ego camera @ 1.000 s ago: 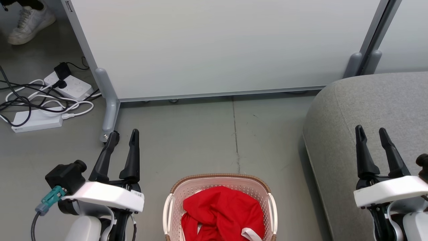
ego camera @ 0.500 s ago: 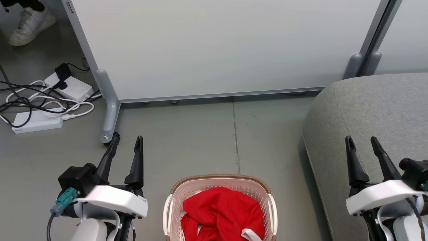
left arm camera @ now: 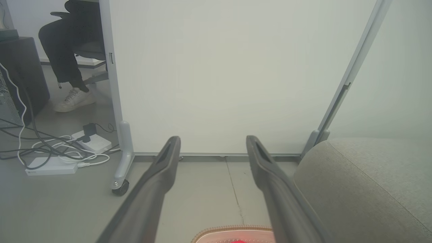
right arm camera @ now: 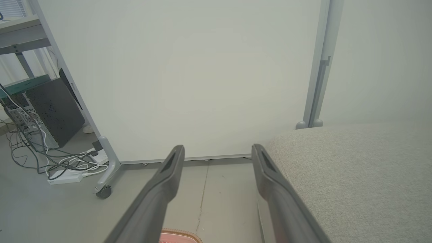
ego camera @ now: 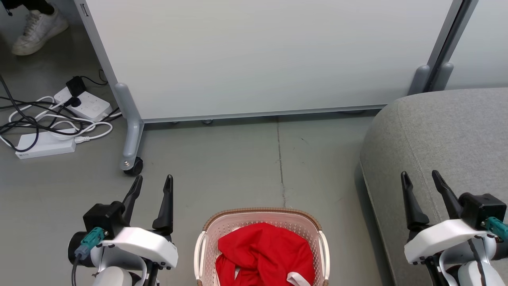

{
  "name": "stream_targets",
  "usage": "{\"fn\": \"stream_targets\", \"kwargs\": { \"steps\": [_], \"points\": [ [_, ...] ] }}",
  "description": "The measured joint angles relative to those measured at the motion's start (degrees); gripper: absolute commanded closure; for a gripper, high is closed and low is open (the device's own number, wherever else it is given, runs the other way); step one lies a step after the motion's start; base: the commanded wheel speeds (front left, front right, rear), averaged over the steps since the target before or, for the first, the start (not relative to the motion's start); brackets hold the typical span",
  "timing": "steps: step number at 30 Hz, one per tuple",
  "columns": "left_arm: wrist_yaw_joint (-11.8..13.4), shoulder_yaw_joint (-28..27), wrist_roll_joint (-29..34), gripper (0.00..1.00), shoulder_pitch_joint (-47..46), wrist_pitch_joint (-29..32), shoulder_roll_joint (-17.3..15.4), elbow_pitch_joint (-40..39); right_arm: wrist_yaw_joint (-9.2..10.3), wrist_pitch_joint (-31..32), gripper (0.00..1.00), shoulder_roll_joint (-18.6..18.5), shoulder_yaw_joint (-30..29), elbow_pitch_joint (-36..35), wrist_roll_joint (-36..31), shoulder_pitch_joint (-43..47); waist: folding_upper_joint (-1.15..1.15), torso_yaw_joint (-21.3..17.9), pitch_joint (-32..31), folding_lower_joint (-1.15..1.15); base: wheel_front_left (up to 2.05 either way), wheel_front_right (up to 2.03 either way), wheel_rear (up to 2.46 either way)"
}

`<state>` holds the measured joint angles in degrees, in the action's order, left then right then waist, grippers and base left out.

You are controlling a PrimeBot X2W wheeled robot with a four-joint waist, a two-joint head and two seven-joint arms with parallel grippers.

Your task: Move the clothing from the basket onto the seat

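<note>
Bright red clothing (ego camera: 265, 254) with a bit of white trim lies bundled in the cream perforated basket (ego camera: 201, 250), which stands on the floor at the bottom middle of the head view. The basket's brown rim (left arm camera: 233, 231) peeks in at the bottom of the left wrist view. The grey seat (ego camera: 440, 135) fills the right side, also large in the right wrist view (right arm camera: 354, 175). My left gripper (ego camera: 152, 184) hovers open left of the basket, empty. My right gripper (ego camera: 420, 178) is open over the seat's near edge, empty.
A pale partition panel (ego camera: 262, 55) on a castor foot (ego camera: 131, 165) stands behind the basket. Power strips and tangled cables (ego camera: 51, 123) lie on the floor at left. A person's white shoe (ego camera: 37, 26) rests at the top left. Bare grey floor (ego camera: 246, 167) lies between panel and basket.
Both grippers have drawn back toward the bottom of the head view, still open. The left wrist has turned so its camera sits nearer the middle. Basket and clothing have not moved.
</note>
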<state>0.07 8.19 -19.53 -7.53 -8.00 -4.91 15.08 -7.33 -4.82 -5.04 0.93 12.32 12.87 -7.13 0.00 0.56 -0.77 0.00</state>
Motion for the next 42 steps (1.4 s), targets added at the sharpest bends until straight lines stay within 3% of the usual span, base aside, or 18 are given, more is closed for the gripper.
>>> {"fn": "stream_targets", "kwargs": {
  "steps": [22, 42],
  "points": [
    [2.01, 0.78, 7.14, 0.0, 0.08, -0.34, -0.37, 2.96, -0.09, -1.11, 0.0, 1.41, -1.36, 1.27, -6.43, 0.41, 0.0, 0.26, 0.01, 0.0, 0.0, 0.0, 0.0],
    [2.46, 1.27, 7.6, 0.0, 0.1, -0.53, -0.1, 3.92, -0.09, -1.69, 0.0, 1.96, -1.7, 1.26, -6.35, 0.62, 0.0, 0.47, 0.12, 0.0, 0.0, 0.0, 0.0]
  ]
}}
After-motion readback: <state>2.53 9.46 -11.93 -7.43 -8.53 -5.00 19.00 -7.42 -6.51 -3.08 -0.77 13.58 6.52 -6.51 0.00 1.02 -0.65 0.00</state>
